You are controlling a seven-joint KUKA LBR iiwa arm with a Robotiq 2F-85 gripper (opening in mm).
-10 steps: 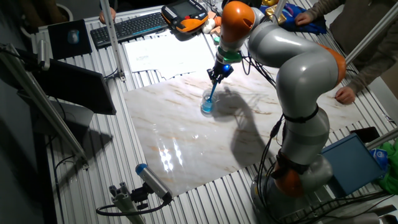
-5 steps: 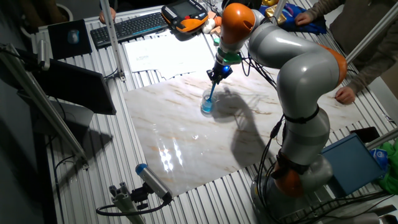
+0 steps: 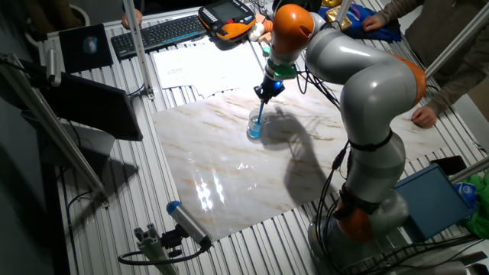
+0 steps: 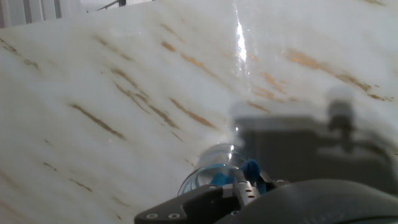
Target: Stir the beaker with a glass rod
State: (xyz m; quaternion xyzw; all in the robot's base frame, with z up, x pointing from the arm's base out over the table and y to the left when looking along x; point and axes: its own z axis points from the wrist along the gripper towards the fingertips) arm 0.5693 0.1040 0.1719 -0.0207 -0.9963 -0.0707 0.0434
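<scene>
The beaker (image 3: pixel 254 127) is a small clear glass cup with blue liquid, standing upright on the marble slab (image 3: pixel 229 168). The glass rod (image 3: pixel 260 114) is a thin blue stick that runs from my gripper down into the beaker. My gripper (image 3: pixel 265 95) is right above the beaker and shut on the rod's top end. In the hand view the beaker's rim (image 4: pixel 211 168) shows just below my fingers (image 4: pixel 245 186), with a blue piece of the rod (image 4: pixel 250 168) beside it. The rod's lower end is hidden in the liquid.
A blue-capped grey cylinder (image 3: pixel 187 221) lies at the slab's front left edge. Papers (image 3: pixel 202 67), a keyboard (image 3: pixel 159 32) and an orange pendant (image 3: pixel 227 19) lie at the back. A monitor (image 3: pixel 92 103) stands left. People's hands (image 3: pixel 422 116) rest at the right.
My gripper and the rod's top have stayed in place over the beaker. The beaker has stayed in place.
</scene>
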